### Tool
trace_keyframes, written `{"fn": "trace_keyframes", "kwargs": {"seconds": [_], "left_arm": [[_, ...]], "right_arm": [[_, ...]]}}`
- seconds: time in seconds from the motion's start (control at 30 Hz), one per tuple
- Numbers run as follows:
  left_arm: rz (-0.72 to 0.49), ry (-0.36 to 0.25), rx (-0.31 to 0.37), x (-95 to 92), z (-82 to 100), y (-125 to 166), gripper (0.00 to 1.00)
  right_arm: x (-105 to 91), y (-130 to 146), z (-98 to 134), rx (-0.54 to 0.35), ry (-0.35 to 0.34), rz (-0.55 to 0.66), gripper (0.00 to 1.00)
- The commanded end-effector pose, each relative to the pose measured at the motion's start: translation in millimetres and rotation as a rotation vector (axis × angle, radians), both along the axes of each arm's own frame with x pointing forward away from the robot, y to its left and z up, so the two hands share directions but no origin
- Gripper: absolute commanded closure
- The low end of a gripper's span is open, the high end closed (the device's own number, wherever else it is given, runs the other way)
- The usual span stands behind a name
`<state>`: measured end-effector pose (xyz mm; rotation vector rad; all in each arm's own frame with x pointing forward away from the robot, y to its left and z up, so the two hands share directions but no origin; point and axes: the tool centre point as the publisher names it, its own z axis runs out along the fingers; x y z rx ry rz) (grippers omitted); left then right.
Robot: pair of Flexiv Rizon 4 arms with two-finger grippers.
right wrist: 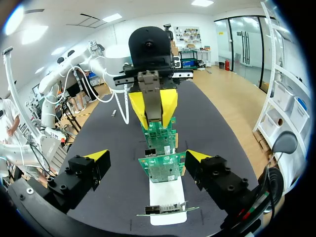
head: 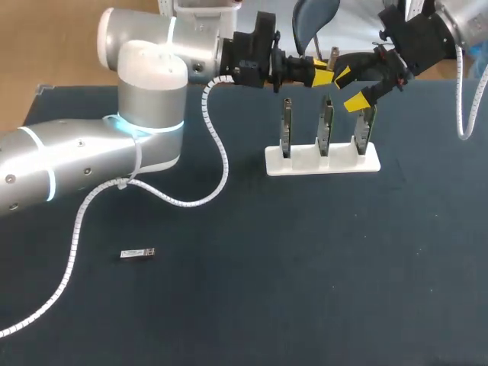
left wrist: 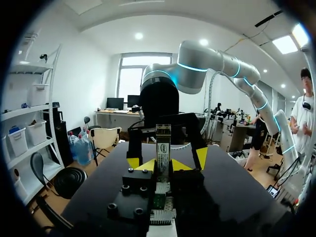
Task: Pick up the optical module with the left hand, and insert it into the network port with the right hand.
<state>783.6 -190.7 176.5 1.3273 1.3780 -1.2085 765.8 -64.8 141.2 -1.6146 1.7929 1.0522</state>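
Mid-handover: my left fingers (right wrist: pixel 137 106) clamp the slim silver metal optical module (right wrist: pixel 149 94); my wide-spread right fingers (right wrist: pixel 98 155) should next close on it.

- A dark table (head: pixel 305 290) lies under everything.
- A white stand (head: pixel 305 162) sits toward the far right of the table.
- Three green circuit boards (head: pixel 325 126) stand upright in a row in the stand's slots.
- A small silver metal piece (head: pixel 137 253) lies flat near the front left, well apart from the stand.
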Motion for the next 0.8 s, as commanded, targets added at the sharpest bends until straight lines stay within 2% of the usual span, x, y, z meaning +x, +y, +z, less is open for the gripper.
{"fn": "trace_keyframes", "kwargs": {"seconds": [0.03,0.23,0.8], "left_arm": [[0.004,0.001,-0.016,4.1,-4.3,-1.0,1.00],[0.023,-0.002,-0.039,2.3,-5.8,-0.7,1.00],[0.063,0.002,-0.038,-2.7,-12.8,-5.1,1.00]], "right_arm": [[-3.1,0.2,0.1,-0.001,-0.006,-0.005,0.00],[-3.1,0.2,0.1,-0.001,-0.006,-0.005,0.00],[-3.1,0.2,0.1,-0.001,-0.006,-0.005,0.00]]}}
